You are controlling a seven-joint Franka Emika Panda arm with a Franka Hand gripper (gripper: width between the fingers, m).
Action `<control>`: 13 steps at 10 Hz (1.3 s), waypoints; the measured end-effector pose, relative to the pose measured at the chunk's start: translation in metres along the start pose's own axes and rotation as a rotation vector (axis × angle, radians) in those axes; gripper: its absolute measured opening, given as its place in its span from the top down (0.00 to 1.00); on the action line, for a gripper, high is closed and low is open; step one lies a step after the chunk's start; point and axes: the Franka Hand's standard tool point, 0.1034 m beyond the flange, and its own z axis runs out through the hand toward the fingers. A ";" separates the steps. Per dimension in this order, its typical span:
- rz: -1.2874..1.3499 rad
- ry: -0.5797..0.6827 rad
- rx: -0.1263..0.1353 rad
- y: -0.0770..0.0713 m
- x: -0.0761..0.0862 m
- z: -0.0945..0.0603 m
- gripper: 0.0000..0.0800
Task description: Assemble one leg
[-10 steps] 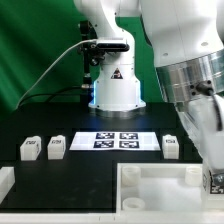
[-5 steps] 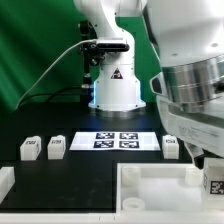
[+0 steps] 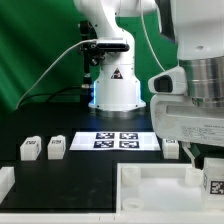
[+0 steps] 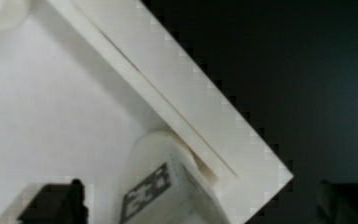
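A leg (image 3: pixel 213 183), a chunky white block with a square tag, stands at the exterior view's right edge, at a corner of the large white tray-like piece (image 3: pixel 150 190). My gripper (image 3: pixel 206 162) hangs just above it. In the wrist view the leg (image 4: pixel 151 190) lies between my fingers against the tray piece's raised rim (image 4: pixel 176 95). One dark finger (image 4: pixel 53 203) shows with a gap to the leg, and the gripper (image 4: pixel 179 206) looks open. Three more legs stand on the black table: two on the exterior view's left (image 3: pixel 30 148) (image 3: pixel 56 147) and one on the right (image 3: pixel 172 147).
The marker board (image 3: pixel 112 140) lies flat in the middle of the table in front of the robot base (image 3: pixel 115 90). Another white part (image 3: pixel 5 181) sits at the exterior view's lower left edge. A green backdrop stands behind.
My hand has moved a little, staying at the same height. The tagged leg at the right edge has stayed in place and shows more fully.
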 end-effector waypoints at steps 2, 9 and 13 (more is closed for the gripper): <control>-0.304 0.015 -0.013 0.006 0.008 0.003 0.19; 0.033 0.020 -0.003 0.008 0.010 0.005 0.62; 0.689 0.015 0.083 0.013 0.011 0.007 0.63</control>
